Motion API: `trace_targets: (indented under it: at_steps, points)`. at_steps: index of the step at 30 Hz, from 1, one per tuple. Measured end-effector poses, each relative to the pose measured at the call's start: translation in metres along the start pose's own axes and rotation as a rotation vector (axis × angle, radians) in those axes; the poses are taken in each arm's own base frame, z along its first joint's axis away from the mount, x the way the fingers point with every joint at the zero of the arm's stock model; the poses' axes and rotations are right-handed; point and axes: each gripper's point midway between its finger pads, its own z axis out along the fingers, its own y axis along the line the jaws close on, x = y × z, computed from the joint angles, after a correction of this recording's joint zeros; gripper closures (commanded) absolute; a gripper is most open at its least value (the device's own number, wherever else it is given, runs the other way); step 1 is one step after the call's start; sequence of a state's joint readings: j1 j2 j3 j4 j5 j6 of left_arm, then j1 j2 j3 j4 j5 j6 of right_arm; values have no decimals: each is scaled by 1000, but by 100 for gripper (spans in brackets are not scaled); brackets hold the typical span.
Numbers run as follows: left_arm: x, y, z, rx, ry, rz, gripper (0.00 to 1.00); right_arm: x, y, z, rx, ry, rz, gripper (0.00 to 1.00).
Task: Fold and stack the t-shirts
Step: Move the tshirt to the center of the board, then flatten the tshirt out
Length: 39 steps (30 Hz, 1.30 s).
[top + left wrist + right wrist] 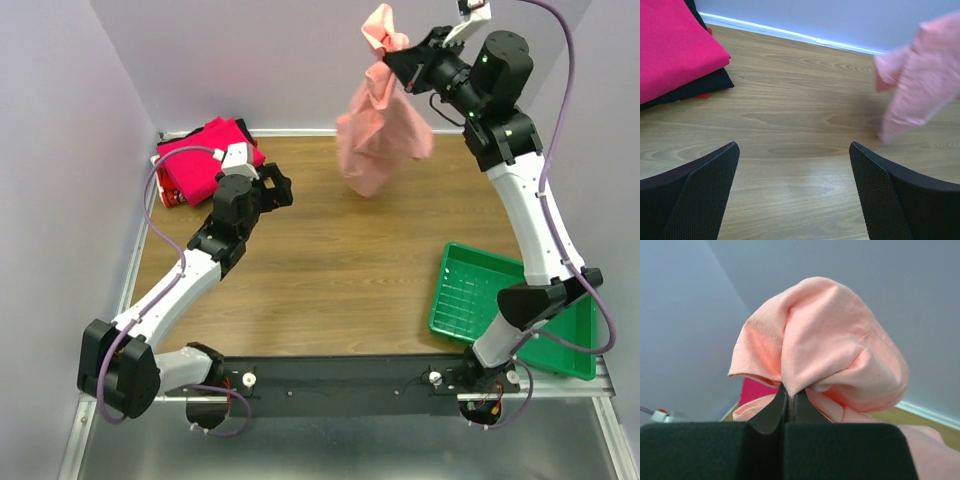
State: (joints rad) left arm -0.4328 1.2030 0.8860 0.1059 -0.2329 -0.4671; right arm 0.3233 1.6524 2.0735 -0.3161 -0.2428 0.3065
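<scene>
The right gripper point(397, 52) is clamped shut on a bunched fold of the salmon-pink t-shirt point(380, 135), high at the far right, with the cloth hanging below it. To fold it well, I'd lower it slowly onto the table point(330, 300). The left gripper point(277, 188), jaws gaping, could catch a free corner, away from the folded magenta t-shirt point(205, 155) far left.

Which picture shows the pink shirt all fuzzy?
Left wrist view: the pink shirt is smeared and soft-edged, while the wooden table looks sharp. Right wrist view: its folds are crisp above the right hand. Top view: it hangs fairly clear.
</scene>
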Motion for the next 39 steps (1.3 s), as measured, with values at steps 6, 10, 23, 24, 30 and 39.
trace_targets:
  at_steps: [6,10,23,24,30,39]
  points:
    - [-12,8,-13,-35,-45,-9,2,-29,48,8,-147,-76,19,100]
    - [-21,16,-23,-75,-82,-23,2,-23,32,10,-61,-98,57,66]
    - [7,40,-31,-173,1,-34,2,328,-127,-31,518,576,163,2]
    - [13,43,-30,-183,21,-30,2,347,-125,-37,501,630,182,2]
    - [67,67,-20,-281,199,-30,2,374,-92,-35,311,741,251,7]
    - [95,135,-21,-427,315,-154,2,427,-6,-21,29,896,166,9]
